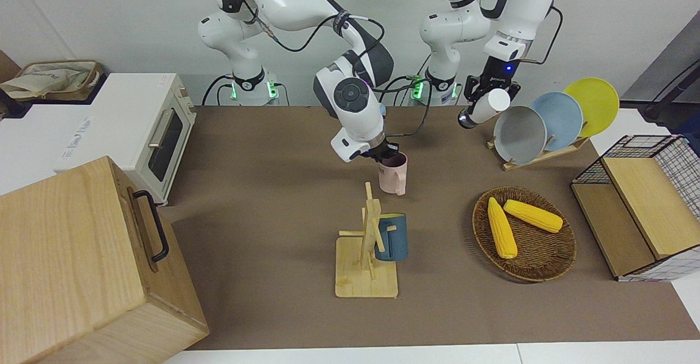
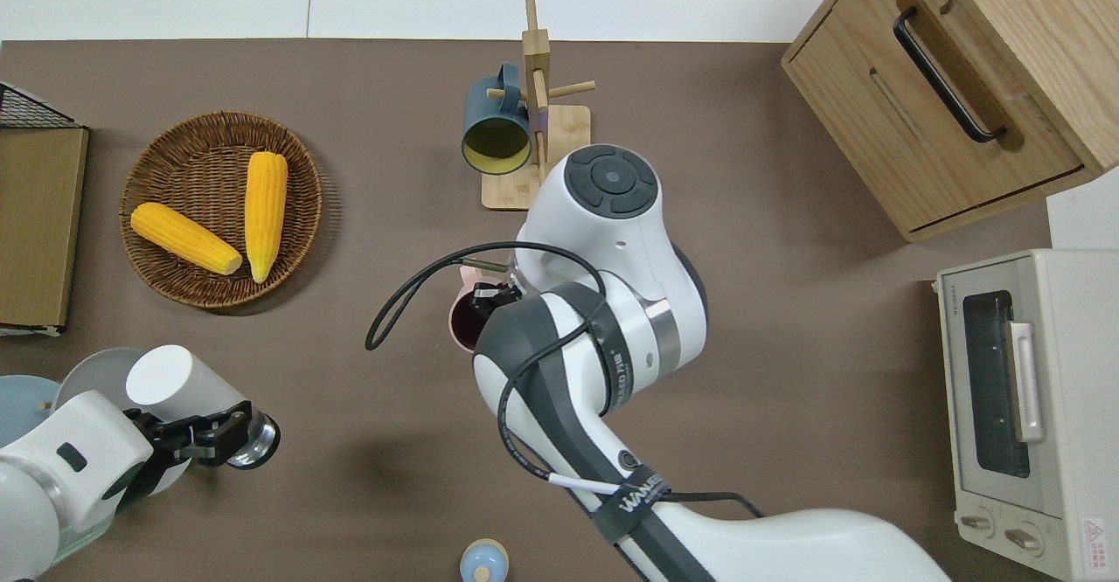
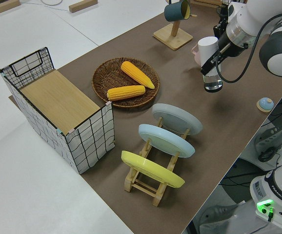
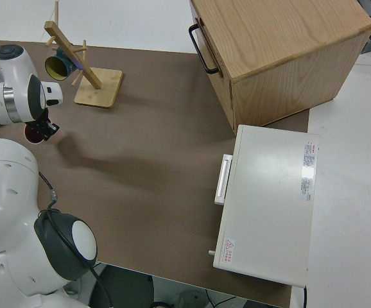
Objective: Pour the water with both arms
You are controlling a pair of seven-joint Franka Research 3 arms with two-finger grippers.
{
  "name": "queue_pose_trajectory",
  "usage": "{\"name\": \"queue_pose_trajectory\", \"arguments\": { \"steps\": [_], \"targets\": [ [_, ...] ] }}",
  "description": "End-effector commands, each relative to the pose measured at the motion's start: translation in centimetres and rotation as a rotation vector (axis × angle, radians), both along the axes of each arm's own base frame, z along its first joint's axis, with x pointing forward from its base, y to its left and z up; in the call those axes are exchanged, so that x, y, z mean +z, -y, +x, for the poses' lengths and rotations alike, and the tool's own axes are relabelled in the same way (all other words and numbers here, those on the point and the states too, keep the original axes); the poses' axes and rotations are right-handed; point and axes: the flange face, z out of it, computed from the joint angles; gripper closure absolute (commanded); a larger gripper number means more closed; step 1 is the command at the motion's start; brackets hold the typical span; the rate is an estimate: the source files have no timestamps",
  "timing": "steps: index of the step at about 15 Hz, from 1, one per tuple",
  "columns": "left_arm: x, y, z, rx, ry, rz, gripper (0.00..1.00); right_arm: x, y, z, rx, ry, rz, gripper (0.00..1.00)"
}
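Observation:
My right gripper [image 1: 389, 158] reaches down onto a pink mug [image 1: 395, 178] at the middle of the brown table, its fingers shut on the rim; the mug's dark inside [image 2: 465, 324] shows beside the wrist. My left gripper [image 2: 208, 436] is up in the air over the table beside the plate rack. It is shut around a bottle [image 1: 485, 108] with a white upper part and a clear lower part, held tilted. The bottle [image 3: 210, 62] hangs apart from the mug, toward the left arm's end of the table.
A wooden mug tree [image 1: 367, 244] carries a dark blue mug [image 1: 391, 236]. A wicker basket [image 1: 538, 263] holds two corn cobs. Also here are a plate rack [image 1: 544, 121], a wire crate [image 1: 651, 205], a toaster oven [image 1: 136, 129], a wooden box [image 1: 82, 254] and a small blue knob [image 2: 483, 561].

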Motion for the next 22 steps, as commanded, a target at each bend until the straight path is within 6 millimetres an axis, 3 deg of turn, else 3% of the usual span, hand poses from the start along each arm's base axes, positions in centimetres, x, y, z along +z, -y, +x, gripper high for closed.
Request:
{"name": "queue_pose_trajectory", "arguments": {
  "steps": [1,3,9,10,11,12,13,14,15,19,21,22],
  "targets": [
    [0.5,0.6,-0.7,-0.019,0.036,-0.008,1.0,-0.2,-1.8,0.8,-0.096,-0.032,0.08,1.0],
    [0.3,0.6,-0.7,-0.019,0.033,-0.009,1.0,-1.5,-3.7,0.2,-0.109,-0.023,0.095,1.0],
    [0.1,0.6,-0.6,-0.022,0.026,-0.007,1.0,-2.6,-5.2,0.1,-0.153,-0.012,0.145,1.0],
    [0.1,0.6,-0.6,-0.022,0.026,-0.007,1.0,-2.6,-5.5,-0.2,-0.15,-0.013,0.148,0.818],
    [0.1,0.7,-0.6,-0.022,0.026,-0.008,1.0,-2.4,-5.6,0.0,-0.16,-0.007,0.159,0.566],
    [0.1,0.7,-0.6,-0.023,0.028,-0.007,1.0,-2.5,-5.6,0.0,-0.164,-0.001,0.162,0.445],
    [0.1,0.7,-0.5,-0.024,0.026,-0.006,1.0,-2.5,-5.8,-0.2,-0.156,0.005,0.154,0.017],
    [0.0,0.9,-0.6,-0.027,0.025,-0.005,1.0,-2.5,-5.8,-0.4,-0.141,0.01,0.137,0.009],
    [0.0,0.9,-0.5,-0.027,0.025,-0.005,1.0,-2.0,-4.9,0.1,-0.13,0.028,0.112,0.009],
    [-0.6,3.0,-0.2,-0.061,0.021,0.016,1.0,5.4,-0.6,0.3,-0.078,0.069,0.041,0.009],
    [-0.9,4.5,-0.2,-0.07,0.021,-0.008,1.0,9.1,3.0,0.7,-0.051,0.095,0.016,0.009],
    [-1.0,5.7,-0.2,-0.08,0.026,-0.02,1.0,11.5,6.0,1.2,-0.028,0.113,0.01,0.009]
  ]
}}
